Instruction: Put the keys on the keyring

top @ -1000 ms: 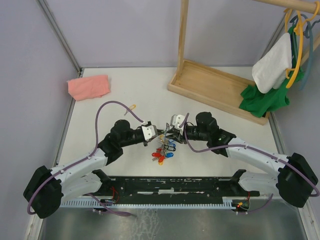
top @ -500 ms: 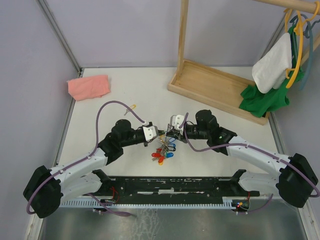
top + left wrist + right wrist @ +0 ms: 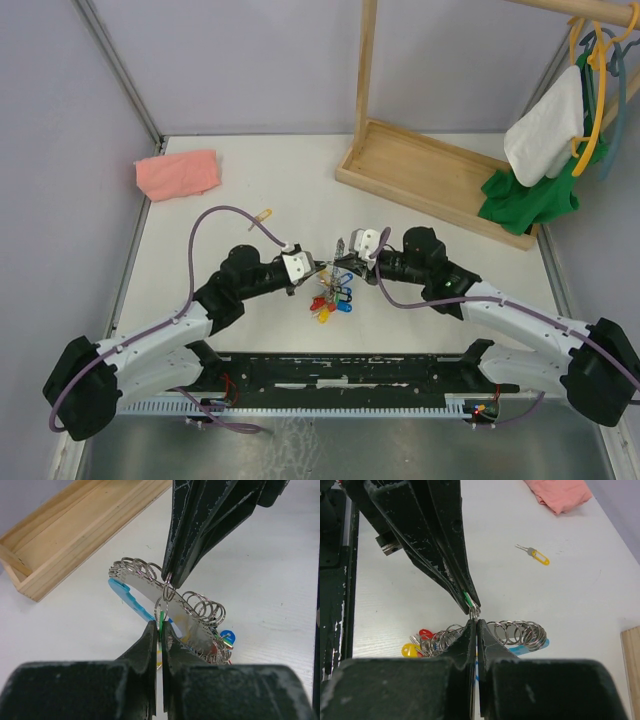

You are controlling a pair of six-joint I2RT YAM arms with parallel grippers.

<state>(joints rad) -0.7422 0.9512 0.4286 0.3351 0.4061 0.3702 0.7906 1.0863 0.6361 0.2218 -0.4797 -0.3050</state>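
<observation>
My left gripper (image 3: 320, 268) (image 3: 161, 626) is shut on the green-headed key (image 3: 161, 620), whose green edge shows between the fingertips. Opposite it, tip to tip, my right gripper (image 3: 348, 262) (image 3: 475, 622) is shut on a small wire loop of the keyring (image 3: 167, 597), just above that key. The keyring's grey curved piece carries several small loops (image 3: 515, 632), a light-blue tag (image 3: 127, 592) and a bunch of coloured-head keys (image 3: 331, 299) hanging in the air. The yellow-headed key (image 3: 263, 214) (image 3: 536, 554) lies alone on the table, further back on the left.
A wooden rack base (image 3: 430, 175) stands at the back right with an upright post, and clothes on hangers (image 3: 545, 140) hang at the far right. A pink cloth (image 3: 178, 173) lies at the back left. Purple walls close in both sides.
The right gripper's jaws have closed onto the small loop. Both gripper tips and the bunch of keys have stayed in nearly the same place.
</observation>
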